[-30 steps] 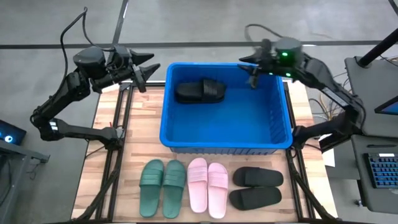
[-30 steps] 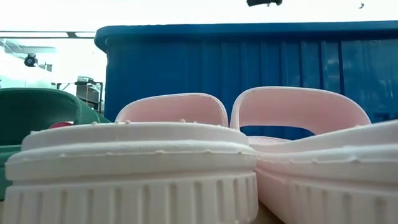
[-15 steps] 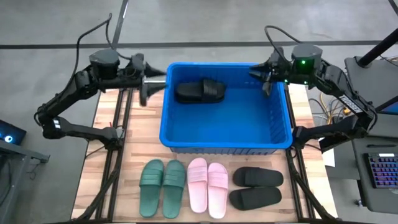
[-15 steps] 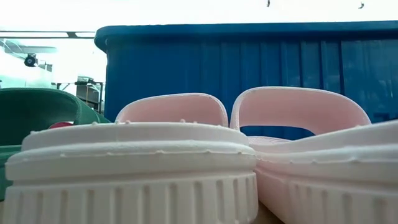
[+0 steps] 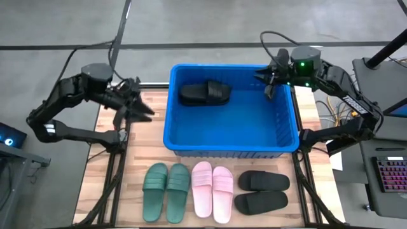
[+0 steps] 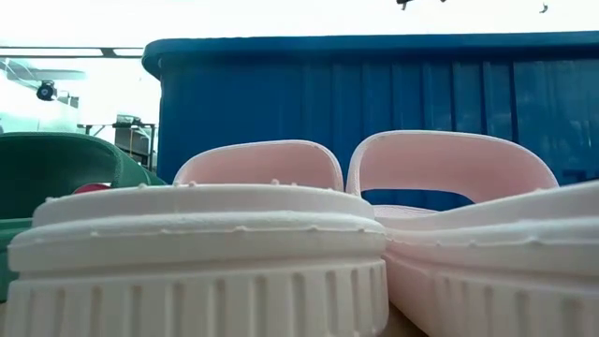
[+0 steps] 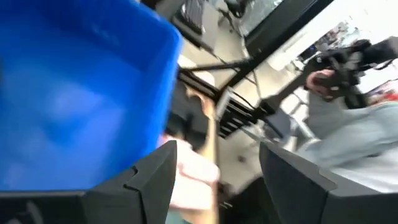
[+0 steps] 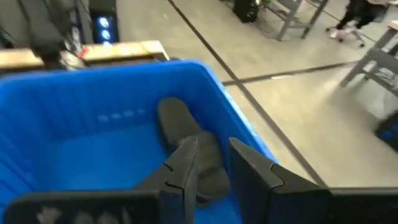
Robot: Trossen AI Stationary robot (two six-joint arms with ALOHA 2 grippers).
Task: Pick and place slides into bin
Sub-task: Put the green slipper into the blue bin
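The blue bin [image 5: 232, 137] stands on the middle of the wooden table. One black slide [image 5: 205, 93] lies sole-down on its floor near the far left corner, and it also shows in the right wrist view [image 8: 186, 127]. Along the near edge the green pair [image 5: 166, 191], the pink pair [image 5: 212, 191] and the black pair [image 5: 261, 191] lie soles down. My left gripper [image 5: 141, 107] hangs open left of the bin, above bare table, with nothing between its fingers [image 7: 217, 149]. My right gripper [image 5: 269, 88] hovers over the bin's far right corner, open by a narrow gap [image 8: 212, 146], holding nothing.
Bare wood [image 5: 137, 143] lies between the bin and the table's left edge. Black frame rails [image 5: 117, 165] run down both sides. A keyboard [image 5: 389, 178] sits off the right edge. In the low view the pink slides [image 6: 215, 234] fill the foreground before the bin wall [image 6: 374, 94].
My left gripper has swung away from the bin's far left corner toward the table's near edge, sinking and rolling as it went; it now points at the table beside the bin. My right gripper has drawn back toward the table's right edge, over the bin's far right corner.
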